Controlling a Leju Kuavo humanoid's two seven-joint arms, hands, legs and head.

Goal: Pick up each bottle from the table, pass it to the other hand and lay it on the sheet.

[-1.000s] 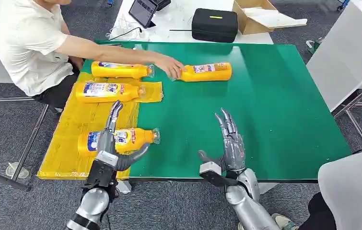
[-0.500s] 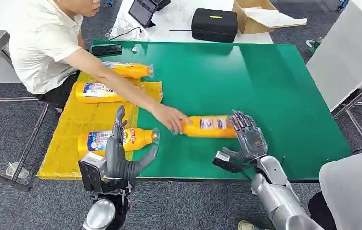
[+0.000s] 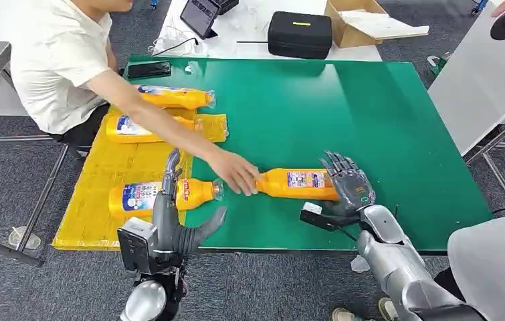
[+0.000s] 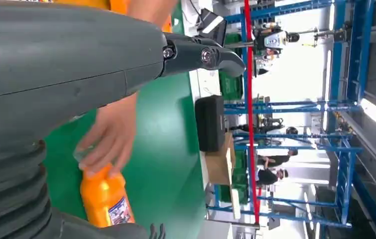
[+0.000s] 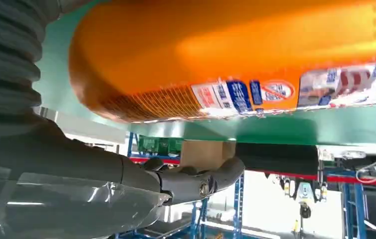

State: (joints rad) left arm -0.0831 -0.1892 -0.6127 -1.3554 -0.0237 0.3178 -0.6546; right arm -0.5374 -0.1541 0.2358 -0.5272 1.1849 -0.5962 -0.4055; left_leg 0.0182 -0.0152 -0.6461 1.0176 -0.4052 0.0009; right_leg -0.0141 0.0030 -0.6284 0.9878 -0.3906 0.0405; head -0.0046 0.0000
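Observation:
An orange bottle [image 3: 296, 182] [image 5: 235, 50] lies on the green table [image 3: 383, 114], near the front edge. A person's hand [image 3: 236, 172] [image 4: 108, 139] holds its neck. My right hand [image 3: 346, 184] rests its fingers over the bottle's base end, with the thumb [image 5: 190, 181] apart from the bottle. My left hand [image 3: 172, 221] stands open with fingers upright at the yellow sheet's [image 3: 95, 200] near right corner, holding nothing. Just beyond it, another bottle [image 3: 159, 194] lies on the sheet. Two more bottles [image 3: 169, 97] [image 3: 139, 127] lie at the sheet's far end.
The person sits at the table's left side, arm stretched across the sheet. A phone [image 3: 148, 69] lies at the far left corner. Behind the table are a black case [image 3: 299, 33], a cardboard box [image 3: 363, 23] and a tablet [image 3: 199, 15]. A white table [image 3: 483, 80] stands to the right.
The person carried the orange bottle from the far side of the table to my right hand. My right hand moved right and onto the bottle's base. My left hand drew back slightly.

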